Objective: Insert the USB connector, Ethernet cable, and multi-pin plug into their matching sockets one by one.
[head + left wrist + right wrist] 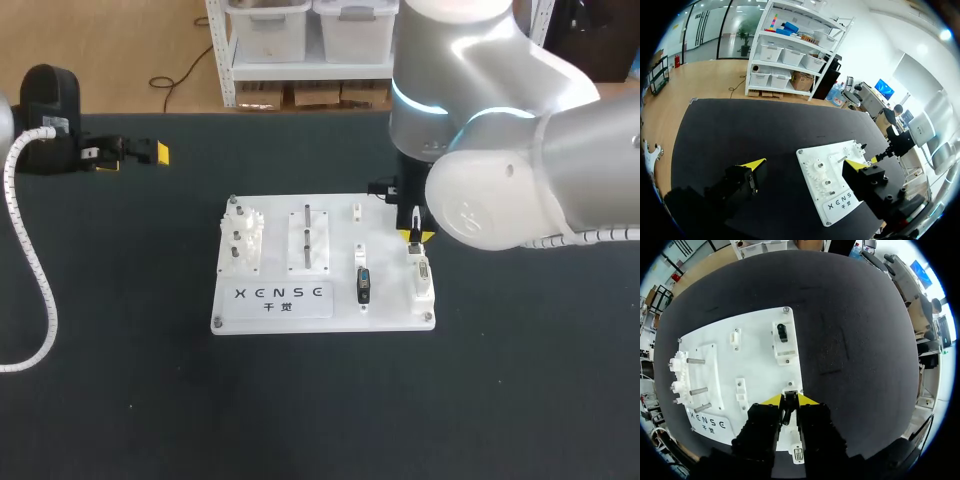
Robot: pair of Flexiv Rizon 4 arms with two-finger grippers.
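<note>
Right tool [790, 401] pinches a dark plug [789, 409] above the board's [760, 365] right edge.

Robotics lab: left arm [48, 105], right arm [520, 150], black table [300, 400], white socket board [385, 300].

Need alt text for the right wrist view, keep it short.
The right arm's pincer, yellow tips nearly together, grips a small dark connector over the edge of a white board on a dark table. Ahead of it on the board sit a black plug in a white holder, metal pegs and white gears.
</note>
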